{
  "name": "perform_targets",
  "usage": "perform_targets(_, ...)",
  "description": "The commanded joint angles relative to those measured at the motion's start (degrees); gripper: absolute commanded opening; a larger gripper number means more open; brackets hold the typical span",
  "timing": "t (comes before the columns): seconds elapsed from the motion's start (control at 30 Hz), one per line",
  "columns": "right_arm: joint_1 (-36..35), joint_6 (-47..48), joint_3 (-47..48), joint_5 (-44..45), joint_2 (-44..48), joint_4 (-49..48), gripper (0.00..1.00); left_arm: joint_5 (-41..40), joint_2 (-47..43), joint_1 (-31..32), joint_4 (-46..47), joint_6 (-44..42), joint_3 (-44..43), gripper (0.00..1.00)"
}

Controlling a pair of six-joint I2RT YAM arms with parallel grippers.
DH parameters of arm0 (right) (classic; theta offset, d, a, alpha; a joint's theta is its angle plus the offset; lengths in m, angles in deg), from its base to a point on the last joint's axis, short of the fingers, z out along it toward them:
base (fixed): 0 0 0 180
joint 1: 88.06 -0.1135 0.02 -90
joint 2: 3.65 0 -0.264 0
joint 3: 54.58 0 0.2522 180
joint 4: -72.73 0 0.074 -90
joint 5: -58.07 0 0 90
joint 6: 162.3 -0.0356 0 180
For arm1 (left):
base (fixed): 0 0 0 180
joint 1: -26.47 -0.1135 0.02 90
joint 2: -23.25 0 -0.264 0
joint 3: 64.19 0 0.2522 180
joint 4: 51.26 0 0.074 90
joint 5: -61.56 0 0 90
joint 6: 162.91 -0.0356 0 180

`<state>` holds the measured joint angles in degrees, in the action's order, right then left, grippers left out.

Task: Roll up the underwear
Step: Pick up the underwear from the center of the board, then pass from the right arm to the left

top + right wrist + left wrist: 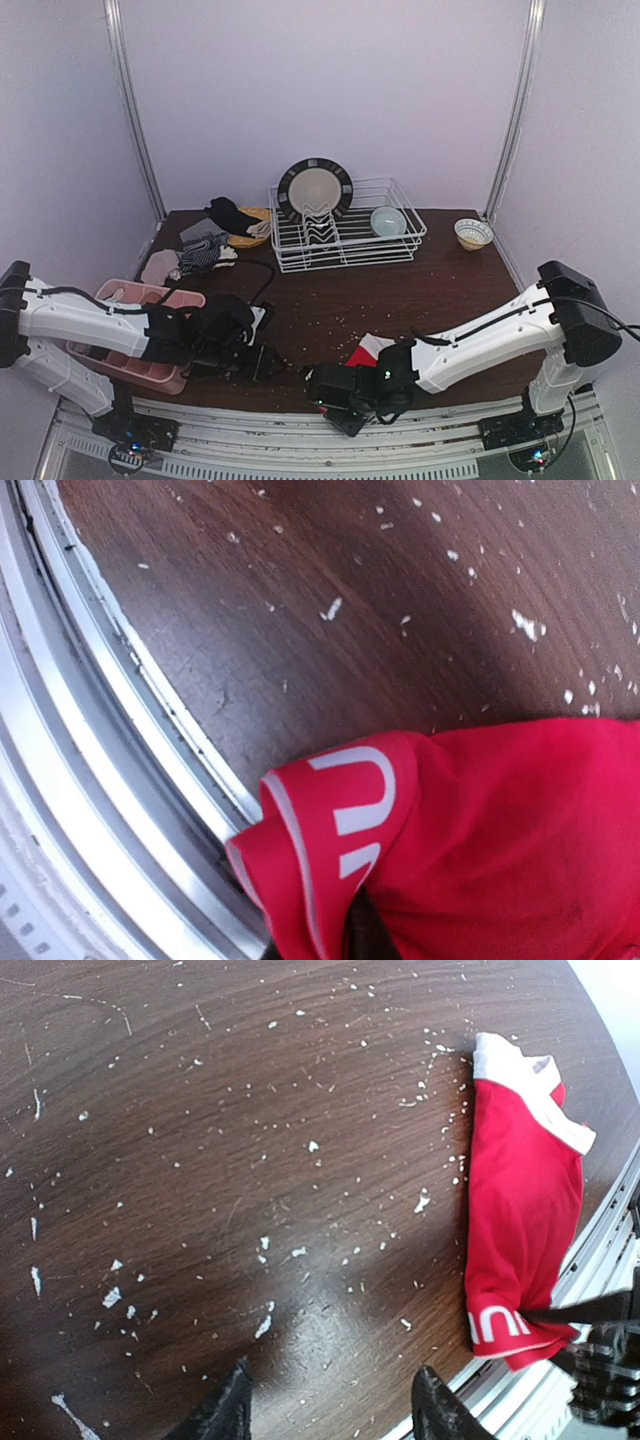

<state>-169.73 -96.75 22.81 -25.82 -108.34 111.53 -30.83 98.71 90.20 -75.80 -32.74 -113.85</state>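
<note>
The red underwear (368, 350) lies flat at the near edge of the table (420, 290), lower centre of the top view, and the right gripper (335, 392) sits at its lower-left end; in the right wrist view the cloth (490, 820) fills the lower right, and its lettered edge curls up over a dark finger (355, 932) at the bottom of the frame; the jaws look drawn in on that edge, pinching it; the left wrist view shows the same corner of the garment (520, 1210) caught by a thin black finger at lower right; the right arm stretches low from its base at lower right, leftward along the front edge; the left gripper (335, 1405) hangs over bare wood, its fingers about half apart with nothing between them, the red cloth off to their right and not touching; the left arm reaches low from lower left across the pink tray (150, 293); striped underwear (203, 250) lies at upper left.
</note>
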Motion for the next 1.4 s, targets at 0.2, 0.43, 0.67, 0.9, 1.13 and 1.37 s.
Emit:
perform_targets(0.2, 5.2, -4.0, -13.4, -19.2, 10.5, -12.2, 0.00, 0.0, -2.4, 1.4, 6.5, -6.7, 1.1, 0.53)
perform_targets(0.43, 16.7, -7.0, -26.9, -36.1, 20.1, -24.5, 0.00, 4.5, -0.9, 5.0, 17.2, -20.1, 1.4, 0.82)
perform_targets(0.67, 25.5, -9.4, -34.7, -44.5, 25.6, -30.6, 0.00, 16.5, 6.4, 6.0, 54.0, -34.8, 11.0, 0.98)
perform_targets(0.9, 29.3, -10.7, -39.4, -50.2, 24.6, -36.6, 0.00, 25.0, 18.2, 6.0, 45.1, -55.7, -0.8, 0.98)
perform_targets(1.13, 32.6, -11.3, -42.0, -53.4, 27.7, -38.2, 0.00, 30.4, 29.2, 6.0, 38.1, -64.9, -11.7, 0.97)
perform_targets(1.37, 33.0, -9.7, -41.8, -54.1, 28.7, -35.7, 0.00, 34.6, 36.2, 6.0, 32.1, -70.3, -19.6, 0.94)
